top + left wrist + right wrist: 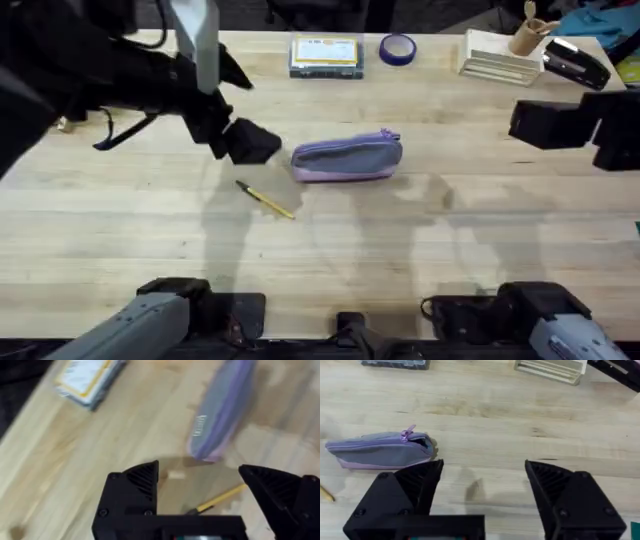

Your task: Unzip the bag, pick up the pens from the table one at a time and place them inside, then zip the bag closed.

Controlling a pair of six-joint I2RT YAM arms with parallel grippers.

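1. Butcher-block table [450, 250] spreads pale beneath both my arms.
2. My left arm reaches in from the far left, its gripper [250, 142] hanging just left of the grey pencil pouch [347, 158], jaws spread wide.
3. My right gripper [482, 477] hovers over bare wood well right of the pouch, fingers parted, holding nothing.
4. One yellow pen [265, 200] lies on the table, near the pouch's left end.

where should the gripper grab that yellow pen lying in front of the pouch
Grip the yellow pen near mid-shaft, coming straight down, fingers across its width. It lies flat and diagonal on the table, clear of the bag, so the open left gripper likely needs turning to match.
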